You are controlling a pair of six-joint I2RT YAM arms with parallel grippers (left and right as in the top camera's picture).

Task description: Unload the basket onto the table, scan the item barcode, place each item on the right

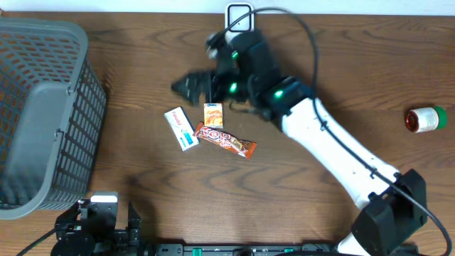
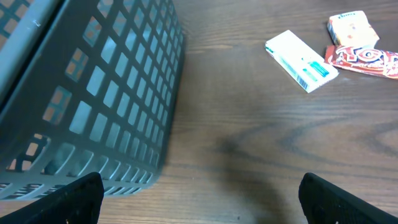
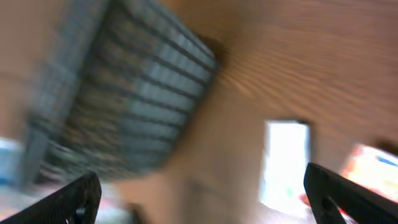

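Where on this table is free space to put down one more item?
Bare wood lies between the basket and the white box, and more between the right arm and the small jar far right. The strip below the candy bar is free too. The middle is crowded: orange packet, box and bar lie close together near the right gripper.

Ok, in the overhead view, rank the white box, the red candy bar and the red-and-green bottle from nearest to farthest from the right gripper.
From the right gripper:
1. white box, just below it in the image.
2. red candy bar, lower right, beside the box.
3. red-and-green bottle, far off on the right side.
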